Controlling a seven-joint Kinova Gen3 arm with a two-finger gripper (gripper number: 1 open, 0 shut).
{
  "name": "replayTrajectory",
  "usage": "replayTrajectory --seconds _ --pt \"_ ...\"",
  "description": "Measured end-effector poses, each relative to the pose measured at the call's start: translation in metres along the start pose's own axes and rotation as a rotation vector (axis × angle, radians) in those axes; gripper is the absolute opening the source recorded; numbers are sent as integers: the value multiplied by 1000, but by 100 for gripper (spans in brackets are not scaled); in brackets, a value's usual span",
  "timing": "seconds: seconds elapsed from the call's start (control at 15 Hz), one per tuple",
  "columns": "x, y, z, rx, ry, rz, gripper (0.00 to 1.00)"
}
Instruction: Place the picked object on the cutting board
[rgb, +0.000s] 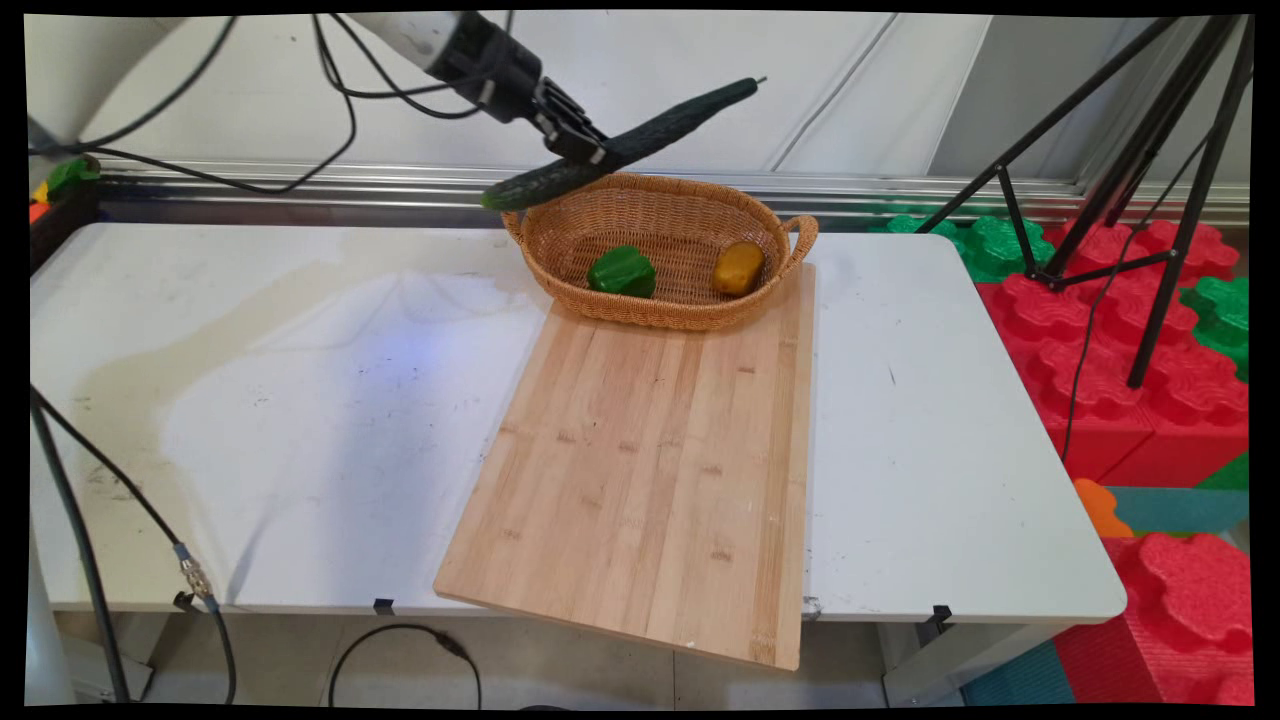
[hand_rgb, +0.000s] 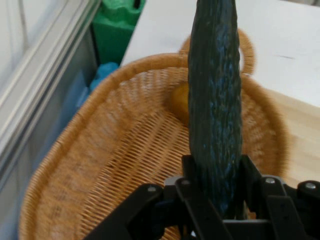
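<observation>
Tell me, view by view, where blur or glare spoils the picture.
Main view: sharp throughout; no glare hides the basket or cutting board. Hand view: the cucumber in the tool is fairly clear, while the basket rim and table beyond look soft.

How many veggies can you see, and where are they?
3. A cucumber is held in the gripper above the basket. A green pepper and a yellow vegetable lie inside the basket. None seem hidden.
</observation>
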Motion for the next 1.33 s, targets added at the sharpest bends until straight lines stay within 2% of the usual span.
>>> replayTrajectory --seconds 0.53,0.73,1.07,1.33 --pt "-13 48 -49 -100 -20 -20 0" --pt "-20 76 -63 -149 -39 -18 0" --pt "-28 108 -69 -202 -75 13 0" --pt "-34 131 -63 -225 -105 49 0"
